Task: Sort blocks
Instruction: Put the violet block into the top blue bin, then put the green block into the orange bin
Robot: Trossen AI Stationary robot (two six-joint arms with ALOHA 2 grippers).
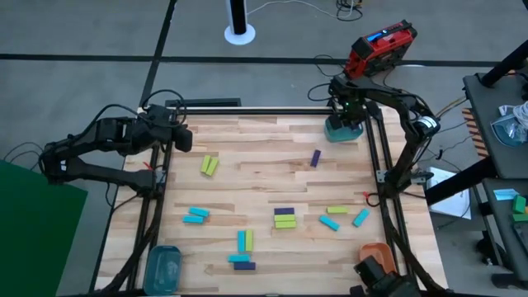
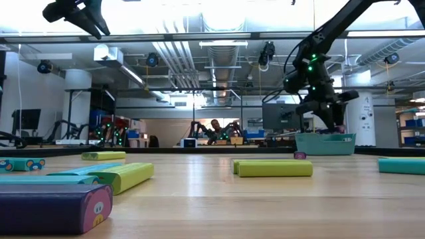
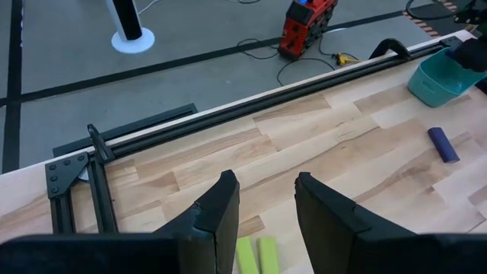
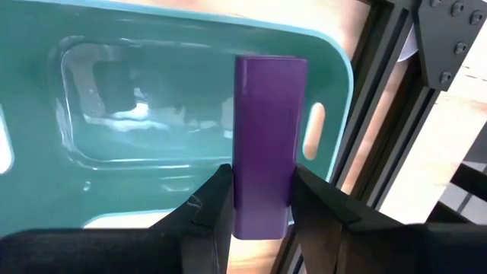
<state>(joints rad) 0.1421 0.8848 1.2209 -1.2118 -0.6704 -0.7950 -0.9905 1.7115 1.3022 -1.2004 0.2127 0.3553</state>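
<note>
I've got the right pincer point(image 4: 255, 205) clamped on a purple block point(image 4: 266, 144) above the teal bowl point(image 4: 114, 114); left pincer point(image 3: 262, 209) hangs narrowly parted over the surface point(image 3: 319, 144).

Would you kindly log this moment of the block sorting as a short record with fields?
right claw: shut on a purple block, held over the teal bowl at the table's far right corner
left claw: open, empty, raised at the far left edge of the table
teal bowl contents: no blocks seen inside
purple block on table: lies alone near the teal bowl
yellow-green pair: side by side in front of the left claw
other blocks: cyan, yellow-green and purple ones scattered across the near half
orange bowl: near right corner
</note>
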